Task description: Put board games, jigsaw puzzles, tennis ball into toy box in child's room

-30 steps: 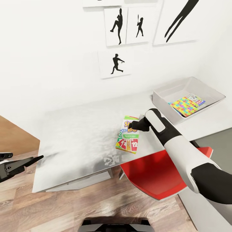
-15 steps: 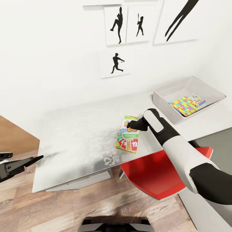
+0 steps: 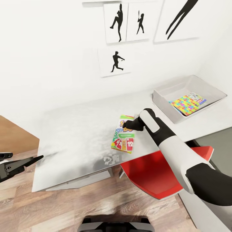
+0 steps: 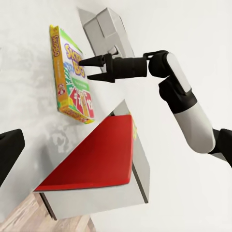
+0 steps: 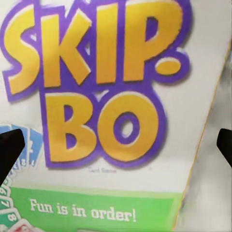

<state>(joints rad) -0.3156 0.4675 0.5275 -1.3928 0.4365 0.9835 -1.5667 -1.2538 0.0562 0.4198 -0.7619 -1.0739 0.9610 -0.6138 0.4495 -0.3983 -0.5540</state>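
Observation:
The yellow-green-red Skip-Bo board game [image 3: 123,136] lies flat on the pale grey table [image 3: 74,138], near its front edge. My right gripper [image 3: 125,123] hovers open over the box's upper half; the left wrist view shows its two fingers [image 4: 92,62] spread above the cover. In the right wrist view the Skip-Bo cover [image 5: 106,96] is very close, with a dark fingertip at each side. The toy box [image 3: 167,91] stands at the table's far right and holds a jigsaw puzzle [image 3: 183,105] and a small blue board game [image 3: 197,98]. My left gripper [image 3: 19,161] hangs open at the lower left, off the table.
A red-and-white swivel chair [image 3: 151,175] is tucked under the table's front edge, below my right arm. Black baseball-player prints [image 3: 115,62] hang on the white wall behind. Wood-plank floor [image 3: 80,206] lies in front, and a lower dark grey wing [image 3: 216,137] joins at the right.
My right gripper has moved a little left over the Skip-Bo box, and the box has slid slightly left with it. The left arm has stayed still.

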